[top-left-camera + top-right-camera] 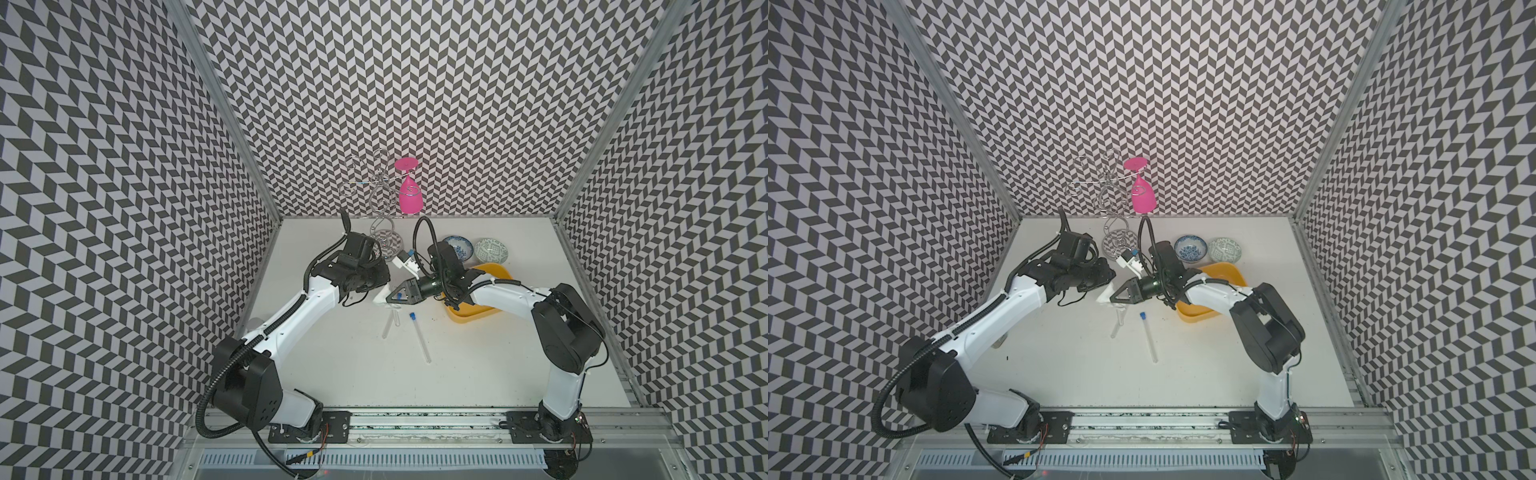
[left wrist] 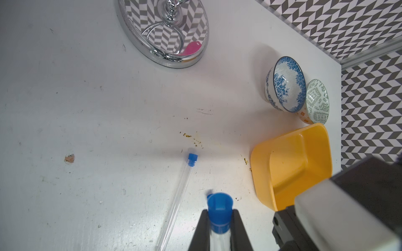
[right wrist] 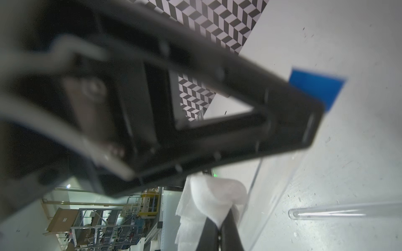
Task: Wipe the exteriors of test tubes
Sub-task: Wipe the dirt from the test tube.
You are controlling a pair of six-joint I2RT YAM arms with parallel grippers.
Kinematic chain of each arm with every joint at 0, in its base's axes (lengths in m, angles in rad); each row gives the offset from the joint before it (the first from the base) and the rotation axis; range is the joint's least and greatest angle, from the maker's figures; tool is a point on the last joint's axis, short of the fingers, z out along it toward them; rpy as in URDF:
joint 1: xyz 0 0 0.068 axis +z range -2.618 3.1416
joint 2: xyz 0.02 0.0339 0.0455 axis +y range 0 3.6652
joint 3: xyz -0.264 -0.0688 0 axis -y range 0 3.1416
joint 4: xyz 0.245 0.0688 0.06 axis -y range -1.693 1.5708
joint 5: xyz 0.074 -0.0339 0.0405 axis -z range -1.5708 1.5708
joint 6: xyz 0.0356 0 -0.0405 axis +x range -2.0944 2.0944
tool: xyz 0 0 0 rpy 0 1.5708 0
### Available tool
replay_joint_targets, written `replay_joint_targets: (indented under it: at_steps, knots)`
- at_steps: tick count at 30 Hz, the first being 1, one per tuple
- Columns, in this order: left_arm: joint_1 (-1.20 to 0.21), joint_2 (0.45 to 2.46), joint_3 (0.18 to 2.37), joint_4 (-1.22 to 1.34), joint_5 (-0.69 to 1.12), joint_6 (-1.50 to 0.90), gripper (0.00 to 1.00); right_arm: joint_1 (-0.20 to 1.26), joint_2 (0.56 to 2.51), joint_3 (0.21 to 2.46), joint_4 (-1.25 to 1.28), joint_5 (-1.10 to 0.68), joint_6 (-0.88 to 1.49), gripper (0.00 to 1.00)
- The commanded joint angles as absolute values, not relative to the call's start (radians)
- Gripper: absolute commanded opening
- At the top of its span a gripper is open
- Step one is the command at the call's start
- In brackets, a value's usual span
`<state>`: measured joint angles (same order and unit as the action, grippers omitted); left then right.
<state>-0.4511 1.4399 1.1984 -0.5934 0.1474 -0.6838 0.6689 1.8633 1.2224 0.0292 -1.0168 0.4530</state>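
Chevron-patterned walls enclose a white surface (image 1: 332,374), which is scuffed and speckled. Over its middle, one test tube (image 2: 219,206) is clenched close to its blue cap by the left hand (image 2: 220,215). A crumpled white tissue (image 3: 208,200) is pinched in the tightly closed right hand (image 3: 218,232), just beside the clear body of the held tube. A second test tube (image 1: 420,338) lies loose on the surface, near a yellow bin (image 2: 261,173). A third tube (image 1: 387,327) is seen in both top views, partly hidden beneath the hands.
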Motion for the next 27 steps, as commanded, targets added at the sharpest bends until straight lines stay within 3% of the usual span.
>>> replay_joint_targets:
  at_steps: [1,11,27]
  knots:
    - [-0.445,1.449,1.245,-0.588,0.112,-0.662,0.07,0.665,1.806,1.175,0.000,-0.988,0.384,0.00]
    - [-0.442,1.449,1.246,-0.615,0.111,-0.639,0.07,0.661,1.791,1.166,-0.024,-0.965,0.360,0.00]
    - [-0.479,1.386,1.182,-0.621,0.127,-0.655,0.07,0.634,1.936,1.400,-0.092,-0.948,0.343,0.00]
